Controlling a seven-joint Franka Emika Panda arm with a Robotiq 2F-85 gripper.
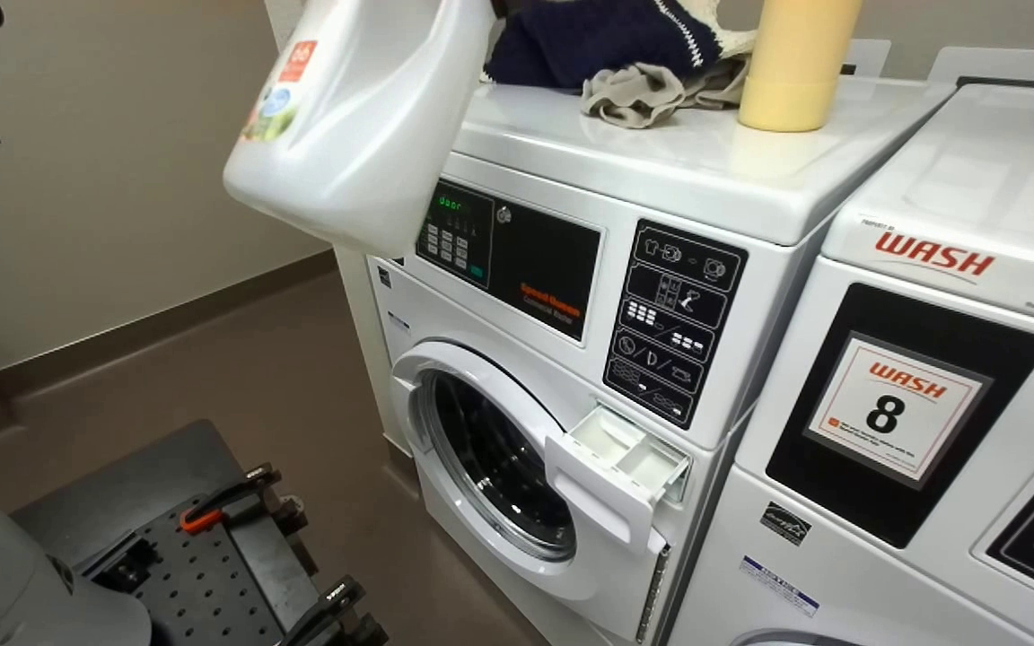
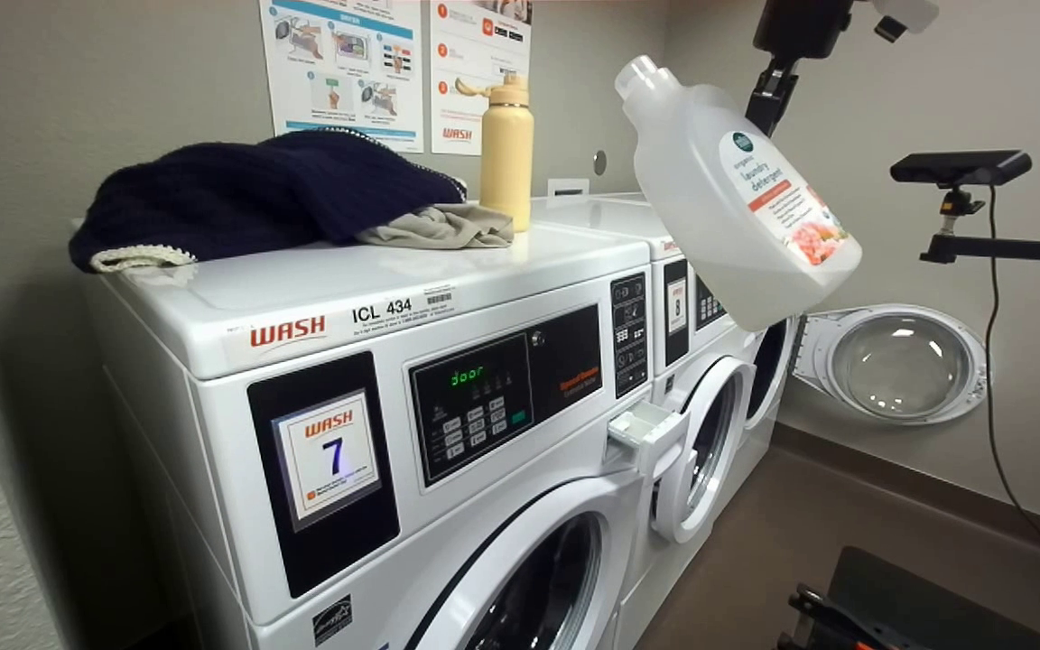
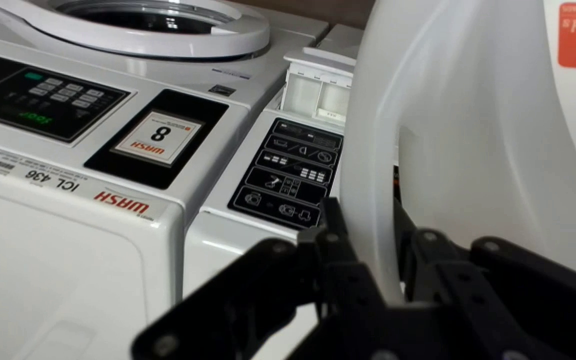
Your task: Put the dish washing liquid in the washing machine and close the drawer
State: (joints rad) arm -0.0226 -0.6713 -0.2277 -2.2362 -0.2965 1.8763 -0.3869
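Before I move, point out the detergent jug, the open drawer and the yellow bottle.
Detergent jug (image 2: 766,199), in an exterior view: label.
Open drawer (image 1: 602,493), in an exterior view: front panel.
Yellow bottle (image 2: 506,162), in an exterior view: mid-body.

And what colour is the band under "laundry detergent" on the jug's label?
Orange-red. The band on the jug shows best in an exterior view.

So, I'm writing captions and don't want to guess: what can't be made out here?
Jug: neck cut off by the top edge in an exterior view.
Yellow bottle: top cut off likewise there.
Label: fine print too small in an exterior view.
Drawer: partly hidden by the jug in the wrist view.
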